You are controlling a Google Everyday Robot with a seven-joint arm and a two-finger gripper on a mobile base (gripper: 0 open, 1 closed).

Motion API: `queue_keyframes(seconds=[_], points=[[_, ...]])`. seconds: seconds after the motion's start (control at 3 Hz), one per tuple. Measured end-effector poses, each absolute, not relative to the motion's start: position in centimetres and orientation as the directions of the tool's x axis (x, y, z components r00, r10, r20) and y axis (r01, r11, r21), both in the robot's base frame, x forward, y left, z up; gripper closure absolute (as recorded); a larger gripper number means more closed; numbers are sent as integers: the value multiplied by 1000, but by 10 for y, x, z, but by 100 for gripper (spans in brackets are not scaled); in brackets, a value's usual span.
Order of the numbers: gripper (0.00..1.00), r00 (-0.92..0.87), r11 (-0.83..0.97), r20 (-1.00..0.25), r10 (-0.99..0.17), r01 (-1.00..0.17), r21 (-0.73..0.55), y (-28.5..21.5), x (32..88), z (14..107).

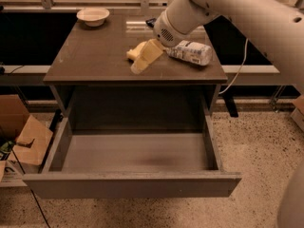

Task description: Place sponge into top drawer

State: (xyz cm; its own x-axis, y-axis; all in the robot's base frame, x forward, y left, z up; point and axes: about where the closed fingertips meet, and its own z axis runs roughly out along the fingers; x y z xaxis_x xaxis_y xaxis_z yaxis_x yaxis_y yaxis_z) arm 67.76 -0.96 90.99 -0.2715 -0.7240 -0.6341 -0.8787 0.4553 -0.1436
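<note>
The tool (141,64), hanging over the dark brown counter (90,61), is showing pale cream beneath a white arm (228,8). Just behind the tool, the sponge (134,52) is showing pale yellow. Right of the tool in view, a bottle (190,52) is displaying white with fine dark print. Below the tool, the top drawer (133,185) is presenting a grey-brown front and a lighter grey inside. The floor (256,141) is showing tan with dark speckles.
</note>
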Motion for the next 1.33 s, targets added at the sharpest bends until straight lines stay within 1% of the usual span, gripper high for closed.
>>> queue_keyframes(seconds=[0.67,1.33], points=[[0,-311,478,-633,-708,-872,-105,-10,713,889],[0,-330,474,-694,-640,-881,-19,5,744,867]])
